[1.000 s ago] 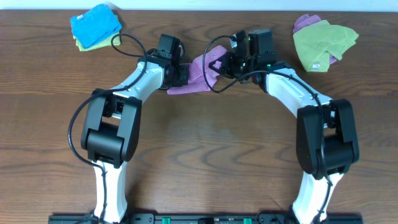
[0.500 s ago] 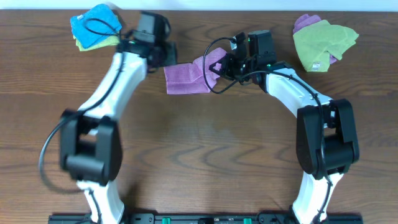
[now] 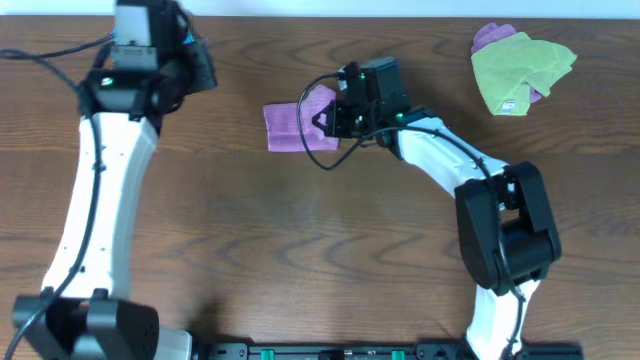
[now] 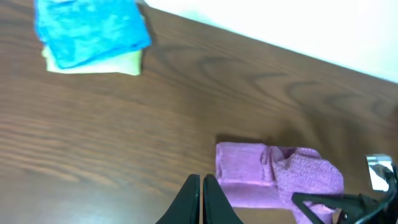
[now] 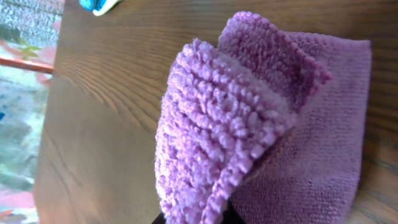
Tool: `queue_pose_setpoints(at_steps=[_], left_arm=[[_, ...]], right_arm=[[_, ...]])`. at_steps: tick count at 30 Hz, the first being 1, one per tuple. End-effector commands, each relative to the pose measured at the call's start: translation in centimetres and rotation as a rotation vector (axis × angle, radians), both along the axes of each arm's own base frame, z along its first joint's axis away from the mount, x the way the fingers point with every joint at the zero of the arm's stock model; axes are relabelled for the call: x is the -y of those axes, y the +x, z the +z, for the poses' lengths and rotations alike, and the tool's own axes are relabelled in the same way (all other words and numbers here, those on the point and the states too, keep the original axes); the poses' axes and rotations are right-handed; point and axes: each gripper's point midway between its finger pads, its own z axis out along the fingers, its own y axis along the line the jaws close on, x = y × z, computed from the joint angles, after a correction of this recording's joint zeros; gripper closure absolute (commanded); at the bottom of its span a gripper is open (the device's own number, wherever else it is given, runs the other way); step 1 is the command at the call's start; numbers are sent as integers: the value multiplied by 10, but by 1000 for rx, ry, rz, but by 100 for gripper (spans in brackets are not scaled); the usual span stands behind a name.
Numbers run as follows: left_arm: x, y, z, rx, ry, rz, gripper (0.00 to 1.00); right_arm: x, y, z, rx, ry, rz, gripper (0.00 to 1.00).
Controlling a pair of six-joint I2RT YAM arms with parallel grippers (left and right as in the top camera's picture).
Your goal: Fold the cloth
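Cloth (image 3: pixel 285 127) flat overhead, raised fold in right wrist

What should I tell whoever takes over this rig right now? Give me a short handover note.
Left gripper: shut, empty, hanging above the table, apart from the cloth.
Right gripper: shut on the cloth, holding its right edge raised.
Cloth: left part flat on the table, right part bunched and lifted.
Done: one edge picked up.
Left: probably lay that edge over to the left, release, flatten the fold.

No legible text, no readable labels, brands or numbers, any view
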Motion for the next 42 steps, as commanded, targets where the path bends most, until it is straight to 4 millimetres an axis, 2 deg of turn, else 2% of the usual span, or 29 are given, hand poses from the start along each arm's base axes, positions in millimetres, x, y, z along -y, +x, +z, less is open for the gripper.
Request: queue_pose_setpoints(at_steps=[1,10,17,26,30,42], left_arm=[[-4,-8,11,10,10,-3,94],[0,-13,7,-18,-3,-26,94],[0,-13,7,-17,1,-32,94],[0,-13,6,-18,1,-32,94],[0,-13,6,-18,1,-32,94],[0,-13,6,-17,1,-32,94]], right_arm=[[-10,6,12,75,-13,8,99],[-38,5,-1,87,24,25,99],[-53,-5,-17,67,14,51,99],[-50,-1,-37,55,-18,26,99],[-47,5,-37,71,-33,-4,99],[-39,9,-54,60,-80,-41,99]])
